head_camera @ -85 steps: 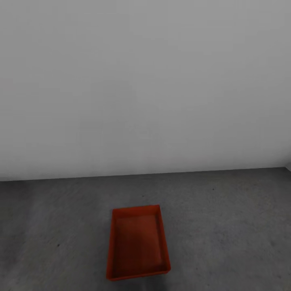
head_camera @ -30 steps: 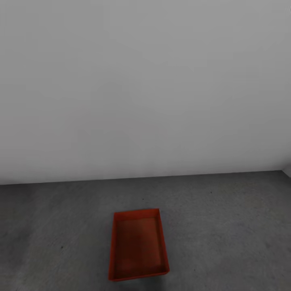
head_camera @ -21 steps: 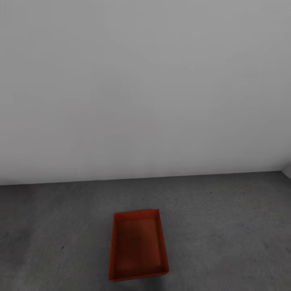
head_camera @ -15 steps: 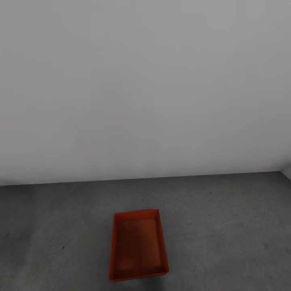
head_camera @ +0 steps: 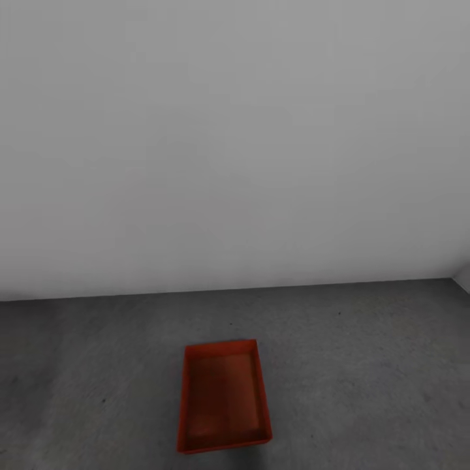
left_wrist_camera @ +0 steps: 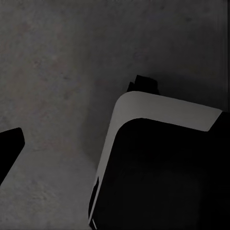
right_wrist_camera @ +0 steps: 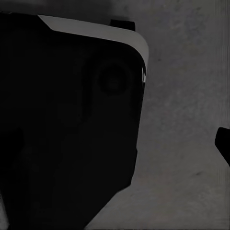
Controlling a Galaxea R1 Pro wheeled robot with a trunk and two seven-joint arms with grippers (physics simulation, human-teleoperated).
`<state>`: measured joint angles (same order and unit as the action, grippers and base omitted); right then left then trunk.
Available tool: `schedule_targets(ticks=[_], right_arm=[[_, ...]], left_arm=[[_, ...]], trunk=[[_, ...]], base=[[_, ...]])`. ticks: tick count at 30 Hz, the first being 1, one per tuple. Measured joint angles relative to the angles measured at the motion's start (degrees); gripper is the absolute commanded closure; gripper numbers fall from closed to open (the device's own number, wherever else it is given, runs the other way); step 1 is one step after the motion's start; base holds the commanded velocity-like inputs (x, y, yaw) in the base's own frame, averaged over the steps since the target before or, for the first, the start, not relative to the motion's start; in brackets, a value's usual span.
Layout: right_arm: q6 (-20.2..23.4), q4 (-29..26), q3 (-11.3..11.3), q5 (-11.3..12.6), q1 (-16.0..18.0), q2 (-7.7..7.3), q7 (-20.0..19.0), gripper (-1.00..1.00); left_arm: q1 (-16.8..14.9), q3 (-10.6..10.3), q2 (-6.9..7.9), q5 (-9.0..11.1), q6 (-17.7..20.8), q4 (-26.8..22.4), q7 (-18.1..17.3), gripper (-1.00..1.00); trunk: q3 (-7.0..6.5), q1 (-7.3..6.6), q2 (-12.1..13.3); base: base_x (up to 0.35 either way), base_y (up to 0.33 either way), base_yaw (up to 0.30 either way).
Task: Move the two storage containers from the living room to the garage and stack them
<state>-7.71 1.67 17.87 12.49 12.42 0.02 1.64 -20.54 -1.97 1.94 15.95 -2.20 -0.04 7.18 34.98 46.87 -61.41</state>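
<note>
Container: one orange-red storage container (head_camera: 223, 397), rectangular, open-topped, thin straight walls, faint fine ribbing on the inner bottom.
Position: flat on the floor (head_camera: 365, 365), low in the head view and slightly left of centre, long side running away from the camera, slightly skewed.
Contents: none seen inside; a single tub, nothing stacked on it.
Near edge: front wall close to the bottom border of the head view, narrow shadow beneath it.
Floor: dark grey, matte, speckled concrete with scattered small dark flecks.
Open room: bare concrete on both sides of the tub and behind it up to the wall; wider stretch on the right.
Wall: plain white-grey wall (head_camera: 235, 143), smooth, unmarked, meeting the floor in a near-straight line well behind the tub.
Corner: sliver of a second pale surface (head_camera: 464, 277) at the far right, where floor and wall end.
Left wrist view: dark rounded robot body with a pale grey top edge (left_wrist_camera: 163, 163) over speckled concrete; small black part (left_wrist_camera: 8, 146) at the border.
Right wrist view: similar dark body with pale rim (right_wrist_camera: 72, 120) and round recess; black tip (right_wrist_camera: 224, 143) at the border.
Left pincer: open or closed, cannot tell.
Right pincer: open or closed, cannot tell.
Tub relative to pincers: cannot tell.
</note>
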Motion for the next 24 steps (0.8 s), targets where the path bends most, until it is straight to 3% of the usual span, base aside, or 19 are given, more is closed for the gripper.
schedule_targets(ticks=[24], right_arm=[[0.4,0.0,0.0,0.1,0.0,0.62,-0.1,-1.0]], left_arm=[[0.1,0.0,0.15,0.1,0.0,0.0,-0.2,-1.0]], trunk=[[-4.31,-5.27,9.6]], base=[[0.0,0.0,0.0]])
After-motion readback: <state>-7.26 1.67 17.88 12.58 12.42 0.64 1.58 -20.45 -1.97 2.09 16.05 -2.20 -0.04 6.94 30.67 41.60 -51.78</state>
